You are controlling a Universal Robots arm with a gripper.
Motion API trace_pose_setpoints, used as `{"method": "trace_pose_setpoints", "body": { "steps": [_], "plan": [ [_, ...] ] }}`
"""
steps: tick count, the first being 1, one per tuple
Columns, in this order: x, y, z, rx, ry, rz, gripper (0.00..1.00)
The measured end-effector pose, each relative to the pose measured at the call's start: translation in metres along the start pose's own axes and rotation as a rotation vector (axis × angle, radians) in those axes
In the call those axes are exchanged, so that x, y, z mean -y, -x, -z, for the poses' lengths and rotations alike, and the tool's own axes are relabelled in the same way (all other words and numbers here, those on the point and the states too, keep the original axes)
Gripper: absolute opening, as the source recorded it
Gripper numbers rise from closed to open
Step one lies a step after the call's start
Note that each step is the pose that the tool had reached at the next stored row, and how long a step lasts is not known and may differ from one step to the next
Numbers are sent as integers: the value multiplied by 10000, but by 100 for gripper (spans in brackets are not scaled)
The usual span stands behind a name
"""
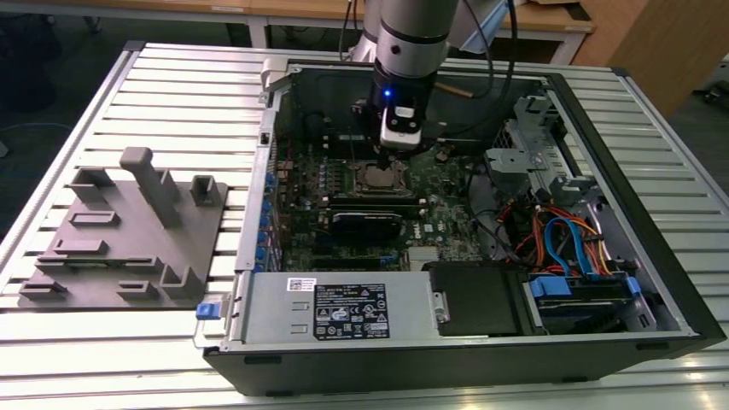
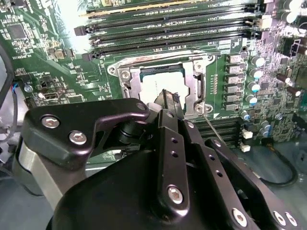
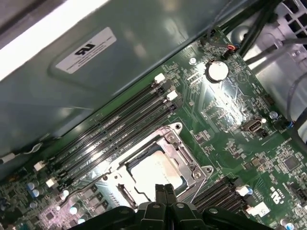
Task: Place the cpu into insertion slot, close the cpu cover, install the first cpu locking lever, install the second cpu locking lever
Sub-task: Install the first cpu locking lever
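Sitting flat inside the insertion slot (image 2: 120, 72), a square socket with a silver metal rim, the cpu (image 2: 158, 86) presented as a small square chip with a dull silver-grey metal top, washed pale by glare in both wrist views. The cpu cover (image 2: 135, 86), a thin silver metal frame plate with a square cut-out, lay around the chip's edges and left its middle exposed. A thin silver lever rod (image 2: 213, 130) stood out from one corner of the socket; whether it was latched could not be determined.

The black gripper (image 2: 170, 101) hung directly over one edge of the chip, its two narrow fingers pressed together with nothing between them. Contact with the chip could not be confirmed.

Long black memory slots (image 2: 168, 28) ran parallel just beside one side of the socket, and a row of silver-topped cylindrical capacitors (image 2: 254, 81) bordered another side.

In the exterior view, the socket sat on the green motherboard (image 1: 439, 201) inside the black and grey computer case (image 1: 638, 137), whose open side faced upward, with the arm entering from above. Blue and orange cables (image 1: 564, 243) lay well apart, toward the exterior view's right. A grey moulded fixture plate (image 1: 114, 248) rested on the slatted aluminium table (image 1: 171, 94) at the exterior view's left.
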State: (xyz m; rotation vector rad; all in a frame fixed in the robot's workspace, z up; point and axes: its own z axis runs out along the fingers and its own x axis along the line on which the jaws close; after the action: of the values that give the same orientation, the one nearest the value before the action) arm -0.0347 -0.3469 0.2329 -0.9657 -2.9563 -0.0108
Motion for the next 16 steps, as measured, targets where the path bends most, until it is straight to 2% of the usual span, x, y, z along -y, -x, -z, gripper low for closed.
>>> {"method": "trace_pose_setpoints", "body": {
  "steps": [7,14,16],
  "plan": [
    [0,0,0,2,-18,551,10],
    [0,-1,0,1,-19,633,10],
    [1,-1,0,2,-25,799,10]
  ]
}}
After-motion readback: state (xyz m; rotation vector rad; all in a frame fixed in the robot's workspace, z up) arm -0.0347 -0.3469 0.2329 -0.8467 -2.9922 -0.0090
